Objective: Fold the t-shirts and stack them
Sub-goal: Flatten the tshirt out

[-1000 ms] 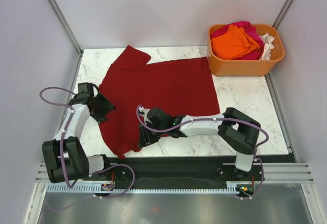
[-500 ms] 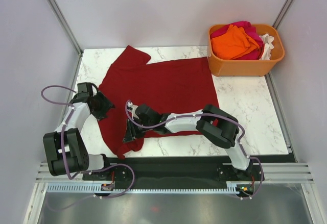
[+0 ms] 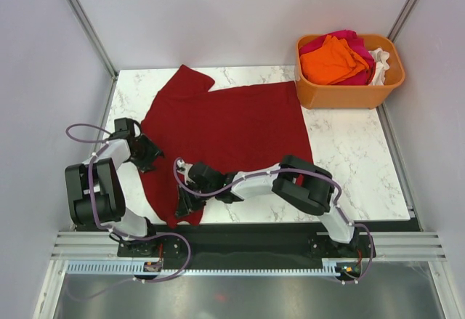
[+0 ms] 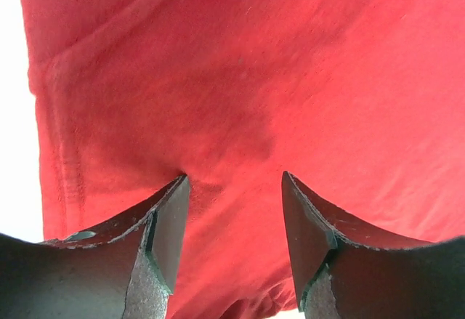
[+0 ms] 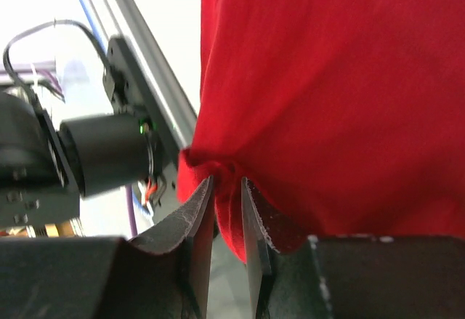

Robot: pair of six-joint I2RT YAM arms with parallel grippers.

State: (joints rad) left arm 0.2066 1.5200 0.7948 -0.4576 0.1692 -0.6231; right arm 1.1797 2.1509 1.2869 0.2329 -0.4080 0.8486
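A dark red t-shirt lies spread across the marble table. My left gripper is open, its jaws straddling the cloth at the shirt's left edge and pressed onto it. My right gripper is shut on a bunched fold of the dark red shirt at its near-left corner, close to the table's front edge. Orange, magenta-pink and white t-shirts lie piled in the tub at the back right.
An orange plastic tub stands at the table's back right corner. The marble table has a black rail along its front edge. Grey walls close in the left and right sides. The left arm's base shows in the right wrist view.
My right gripper has slid left along the shirt's near edge to its near-left corner. My left arm has folded in a little; its gripper stays at the shirt's left edge.
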